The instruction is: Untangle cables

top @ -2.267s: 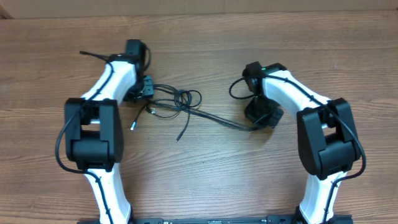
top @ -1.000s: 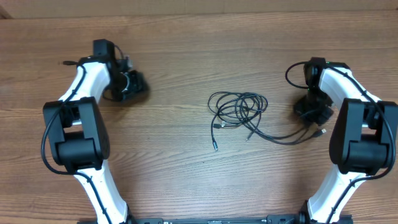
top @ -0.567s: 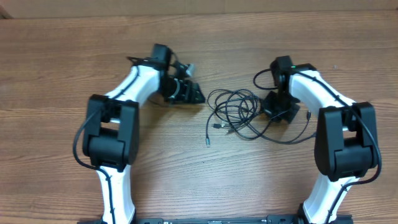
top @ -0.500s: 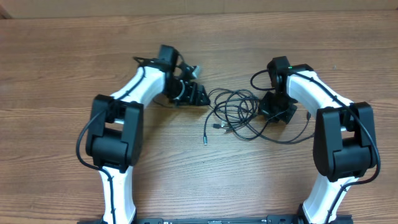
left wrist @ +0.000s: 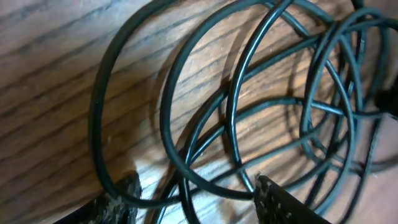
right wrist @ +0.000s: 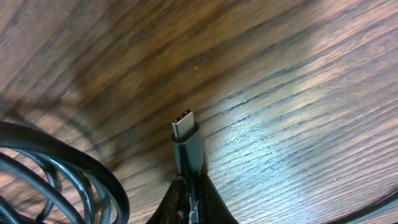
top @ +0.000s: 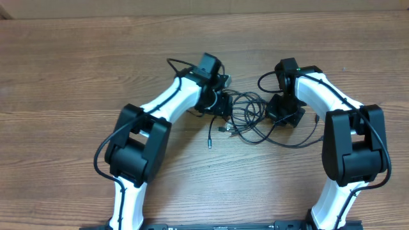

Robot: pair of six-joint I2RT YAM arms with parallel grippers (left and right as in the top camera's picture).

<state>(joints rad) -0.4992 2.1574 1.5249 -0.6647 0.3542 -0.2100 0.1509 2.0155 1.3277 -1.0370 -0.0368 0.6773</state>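
Left tool (top: 222, 104) stands with its jaws apart at the 9 o'clock edge of the cables (top: 246, 112). Its fingertips (left wrist: 124, 198) straddle several overlapping loops without pinching any. The cables lie in one bunch on the table (top: 64, 64), just toward 3 o'clock from its centre, between the two arms. One loose end (top: 209, 143) trails out toward 7 o'clock. At the bunch's 3 o'clock edge the right tool (top: 285, 116) is closed on the base of a USB-C plug (right wrist: 185, 138), which points away over the wood. By my reading the task is barely begun: the loops cross one another many times, and no cord lies separate yet. No container is in view.
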